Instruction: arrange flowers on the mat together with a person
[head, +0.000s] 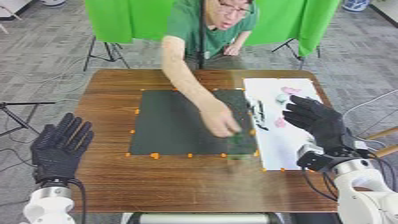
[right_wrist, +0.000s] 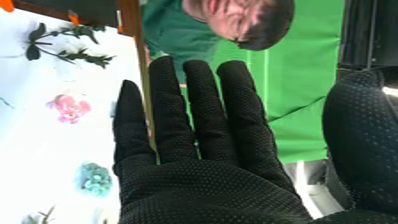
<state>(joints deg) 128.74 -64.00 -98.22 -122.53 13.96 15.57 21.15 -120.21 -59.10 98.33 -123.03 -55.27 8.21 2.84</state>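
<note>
A pink flower (right_wrist: 70, 108), a teal flower (right_wrist: 95, 179) and a leafy sprig (right_wrist: 73, 50) lie on a white sheet (head: 280, 147) in the right wrist view. The right hand (head: 317, 124) angles over the sheet's right edge — fingers straight, grasp released. The head view shows a person's hand (head: 218, 118) above the dark mat (head: 169, 125), a green blur near its fingers, and the left hand (head: 59, 154) open at the desk's (head: 178, 187) left edge.

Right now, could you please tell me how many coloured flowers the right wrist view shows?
2: a pink flower and a blue-green flower, lying apart on the white sheet. More may be hidden behind the right hand.
</note>
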